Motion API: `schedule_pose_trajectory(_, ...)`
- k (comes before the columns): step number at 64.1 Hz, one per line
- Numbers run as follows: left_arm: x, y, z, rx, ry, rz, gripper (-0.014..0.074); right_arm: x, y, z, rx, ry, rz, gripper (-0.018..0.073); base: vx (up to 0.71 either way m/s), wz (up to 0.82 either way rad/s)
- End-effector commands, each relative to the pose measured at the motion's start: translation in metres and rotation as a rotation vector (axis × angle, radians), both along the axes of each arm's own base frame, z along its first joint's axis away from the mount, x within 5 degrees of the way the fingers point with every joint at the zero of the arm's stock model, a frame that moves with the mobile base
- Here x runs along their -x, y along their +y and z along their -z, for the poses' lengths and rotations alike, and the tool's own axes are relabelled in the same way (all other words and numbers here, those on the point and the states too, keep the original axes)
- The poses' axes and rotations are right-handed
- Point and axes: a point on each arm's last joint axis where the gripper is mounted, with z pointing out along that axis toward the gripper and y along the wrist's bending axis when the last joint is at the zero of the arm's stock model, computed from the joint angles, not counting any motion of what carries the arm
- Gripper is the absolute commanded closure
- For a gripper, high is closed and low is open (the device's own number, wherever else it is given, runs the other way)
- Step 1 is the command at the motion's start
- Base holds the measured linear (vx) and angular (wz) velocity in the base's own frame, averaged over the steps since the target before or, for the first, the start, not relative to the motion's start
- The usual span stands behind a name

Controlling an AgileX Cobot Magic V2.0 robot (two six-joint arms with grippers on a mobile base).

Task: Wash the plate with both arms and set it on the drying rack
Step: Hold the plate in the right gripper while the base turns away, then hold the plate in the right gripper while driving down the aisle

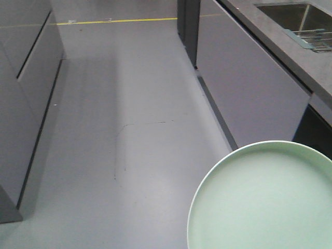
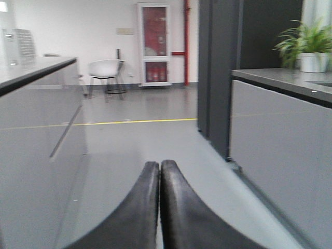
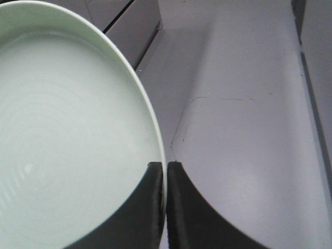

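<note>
The pale mint-green plate (image 1: 264, 199) fills the lower right of the front view, held up over the grey floor. In the right wrist view the plate (image 3: 67, 140) covers the left half, and my right gripper (image 3: 166, 167) is shut on its rim, one finger on each face. My left gripper (image 2: 160, 165) is shut with nothing between its fingers, pointing down an aisle above the floor. The drying rack (image 1: 315, 39) shows as steel wires with a teal end piece at the sink's near edge, far top right. The arms themselves are out of view.
A grey counter with a steel sink basin (image 1: 290, 16) runs along the right. Grey cabinets (image 1: 26, 93) line the left of the aisle. A yellow floor line (image 1: 119, 21) crosses far ahead. A potted plant (image 2: 311, 49) stands on the right counter; a white chair (image 2: 106, 70) stands far back.
</note>
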Motion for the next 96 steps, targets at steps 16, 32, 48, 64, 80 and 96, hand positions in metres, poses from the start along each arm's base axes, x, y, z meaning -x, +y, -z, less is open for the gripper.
schedule_pose_trajectory(16,0.001,-0.0007,-0.0008,0.009,-0.071,0.008,0.0602,-0.002,0.0,-0.0135,-0.04,-0.076,0.014,0.0561,0.04,0.52)
schedule_pose_trajectory(32,0.001,-0.0007,-0.0008,0.009,-0.071,0.008,0.0602,-0.002,0.0,-0.0135,-0.04,-0.076,0.014,0.0561,0.08,0.31)
schedule_pose_trajectory(48,0.001,-0.0007,-0.0008,0.009,-0.071,0.008,0.0602,-0.002,0.0,-0.0135,-0.04,-0.076,0.014,0.0561,0.11,0.24)
schedule_pose_trajectory(64,0.001,-0.0007,-0.0008,0.009,-0.071,0.008,0.0602,-0.002,0.0,-0.0135,-0.04,-0.076,0.014,0.0561,0.14,0.2)
schedule_pose_trajectory(80,0.001,-0.0007,-0.0008,0.009,-0.071,0.008,0.0602,-0.002,0.0,-0.0135,-0.04,-0.076,0.014,0.0561,0.18,0.13)
schedule_pose_trajectory(96,0.001,-0.0007,-0.0008,0.009,-0.071,0.008,0.0602,-0.0019,0.0,-0.0134,-0.039,-0.075,0.014,0.0561,0.22,0.07)
